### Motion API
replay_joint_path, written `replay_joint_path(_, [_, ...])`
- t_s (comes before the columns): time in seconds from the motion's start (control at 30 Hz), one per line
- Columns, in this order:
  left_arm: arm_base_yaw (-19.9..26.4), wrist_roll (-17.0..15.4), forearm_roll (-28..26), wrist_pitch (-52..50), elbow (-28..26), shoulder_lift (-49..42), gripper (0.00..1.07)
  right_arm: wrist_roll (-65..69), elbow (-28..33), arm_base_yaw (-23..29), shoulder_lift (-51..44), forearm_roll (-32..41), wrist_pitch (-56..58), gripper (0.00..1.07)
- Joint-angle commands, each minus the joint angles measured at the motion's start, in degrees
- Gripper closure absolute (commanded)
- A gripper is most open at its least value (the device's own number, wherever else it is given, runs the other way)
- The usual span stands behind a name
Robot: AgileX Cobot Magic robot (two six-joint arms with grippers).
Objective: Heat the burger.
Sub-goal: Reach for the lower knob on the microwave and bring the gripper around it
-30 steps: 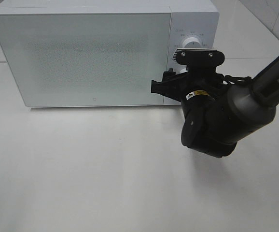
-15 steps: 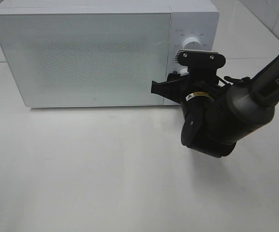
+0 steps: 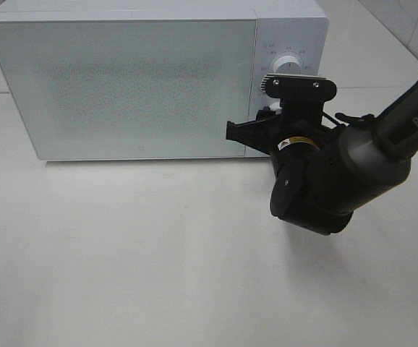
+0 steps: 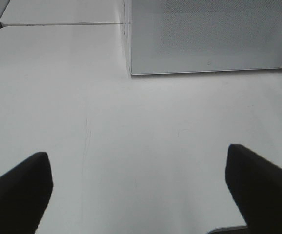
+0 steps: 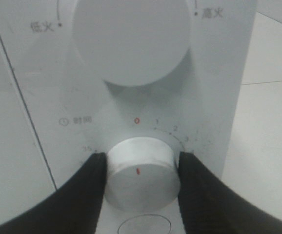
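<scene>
Task status: the microwave oven [image 3: 122, 87] stands on the table [image 3: 158, 253] with its door [image 3: 129, 83] closed. The burger is not visible in any view. It is probably inside the oven, but the frosted door does not allow confirmation. Loading therefore appears complete, and setting the heating time is the step in hand.

Timer status: in the right wrist view, the red index mark on the timer knob [image 5: 140, 173] lines up with the red "0" on the scale. The timer appears not yet wound on. The power knob [image 5: 131, 39] above it is untouched.

Right arm: it reaches in from the right side of the table, with the wrist level and facing the control panel. The right gripper [image 5: 141, 163] is closed on the timer knob, one finger pressed against each side of its rim.

Left arm: the left gripper [image 4: 136, 156] hangs over bare table near the oven's front left corner, jaws wide apart and holding nothing.
</scene>
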Motion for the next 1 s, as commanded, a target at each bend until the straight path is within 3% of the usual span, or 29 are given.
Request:
replay_joint_path(0.03, [0.17,-0.11,-0.52,0.11,0.17,-0.80,0.18,-2.06,-0.57,-0.40,-0.23,0.17,-1.15,1.06])
replay_joint_path(0.47, [0.17,-0.11,-0.52,0.11,0.17,-0.80,0.18,-2.29,-0.57,-0.40,-0.23,-0.29,-1.15,1.06])
replay_joint_path(1.0, [0.17,-0.11,-0.52,0.11,0.17,-0.80,0.18,7.91,-0.57,-0.40,-0.23,-5.61,-1.15,1.07])
